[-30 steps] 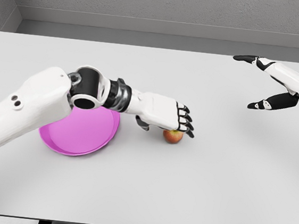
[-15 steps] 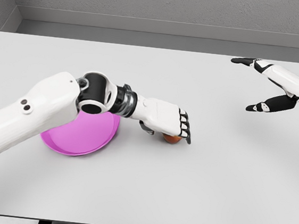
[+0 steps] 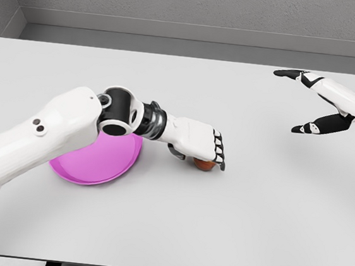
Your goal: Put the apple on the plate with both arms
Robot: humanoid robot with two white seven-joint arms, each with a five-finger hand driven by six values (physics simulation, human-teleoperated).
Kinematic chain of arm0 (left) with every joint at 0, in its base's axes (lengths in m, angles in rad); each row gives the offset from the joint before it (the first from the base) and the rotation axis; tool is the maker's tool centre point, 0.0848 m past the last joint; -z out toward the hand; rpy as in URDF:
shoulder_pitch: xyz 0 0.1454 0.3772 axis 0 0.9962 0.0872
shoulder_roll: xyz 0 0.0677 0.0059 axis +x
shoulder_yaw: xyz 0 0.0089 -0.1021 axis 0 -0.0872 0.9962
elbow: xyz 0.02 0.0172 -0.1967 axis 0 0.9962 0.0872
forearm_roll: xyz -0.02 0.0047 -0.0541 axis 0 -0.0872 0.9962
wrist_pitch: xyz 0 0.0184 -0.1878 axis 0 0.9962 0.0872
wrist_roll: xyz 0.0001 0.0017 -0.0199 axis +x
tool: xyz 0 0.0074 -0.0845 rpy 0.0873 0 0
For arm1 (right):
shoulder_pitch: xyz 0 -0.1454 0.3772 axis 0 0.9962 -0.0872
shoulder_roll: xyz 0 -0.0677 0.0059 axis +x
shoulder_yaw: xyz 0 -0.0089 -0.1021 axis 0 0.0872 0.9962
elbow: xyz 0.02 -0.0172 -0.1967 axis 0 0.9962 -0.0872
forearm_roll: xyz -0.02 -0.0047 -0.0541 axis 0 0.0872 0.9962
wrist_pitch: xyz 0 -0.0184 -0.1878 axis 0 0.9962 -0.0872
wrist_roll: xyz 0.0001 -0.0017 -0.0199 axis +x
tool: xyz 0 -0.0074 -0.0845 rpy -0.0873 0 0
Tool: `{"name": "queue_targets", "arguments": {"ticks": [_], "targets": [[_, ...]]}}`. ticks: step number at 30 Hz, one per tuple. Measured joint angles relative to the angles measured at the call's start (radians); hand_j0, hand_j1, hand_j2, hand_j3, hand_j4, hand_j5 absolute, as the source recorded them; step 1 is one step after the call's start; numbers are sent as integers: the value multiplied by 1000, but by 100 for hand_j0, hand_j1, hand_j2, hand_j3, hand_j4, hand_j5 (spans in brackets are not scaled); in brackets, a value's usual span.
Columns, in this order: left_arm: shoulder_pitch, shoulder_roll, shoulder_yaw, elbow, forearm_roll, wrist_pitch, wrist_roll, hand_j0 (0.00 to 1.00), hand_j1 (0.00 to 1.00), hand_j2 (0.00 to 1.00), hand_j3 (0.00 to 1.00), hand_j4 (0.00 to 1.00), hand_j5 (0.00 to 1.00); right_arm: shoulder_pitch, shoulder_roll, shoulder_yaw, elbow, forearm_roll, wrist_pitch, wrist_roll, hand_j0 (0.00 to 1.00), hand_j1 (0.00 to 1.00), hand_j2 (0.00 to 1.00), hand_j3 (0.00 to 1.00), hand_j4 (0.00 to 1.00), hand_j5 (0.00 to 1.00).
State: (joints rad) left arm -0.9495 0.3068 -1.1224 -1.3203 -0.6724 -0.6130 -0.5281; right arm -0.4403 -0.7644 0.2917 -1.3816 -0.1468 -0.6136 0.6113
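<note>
Room: grey walls stood behind a pale grey table that filled most of the head view.
Writing: no brand, label or lettering could be read on anything.
Plate: a magenta plate lay flat toward the table's left edge, its far part hidden under the left arm's elbow joint.
Apple: a red apple sat on the table near the middle, just beside the plate's right rim but apart from it; only its lower part showed beneath the hand.
Left hand: the left hand lay palm-down on top of the apple, fingers curved over it; whether they actually gripped it could not be told.
Right hand: the right hand hung above the table's far right corner, well apart from the apple, fingers and thumb spread wide and holding nothing.
</note>
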Motion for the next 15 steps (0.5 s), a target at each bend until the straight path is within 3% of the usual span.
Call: {"name": "queue_targets", "arguments": {"ticks": [4,15], "targets": [[2,-1,-1,2,-2,0,0,80,80,80,80,80,80,0,0,0,0,0,0,0,100,100,100,100,100,100],[2,-4,-6,7,-4,0,-1,80,80,80,80,80,80,-5,-1,6,-1,0,0,0,100,100,100,100,100,100]]}}
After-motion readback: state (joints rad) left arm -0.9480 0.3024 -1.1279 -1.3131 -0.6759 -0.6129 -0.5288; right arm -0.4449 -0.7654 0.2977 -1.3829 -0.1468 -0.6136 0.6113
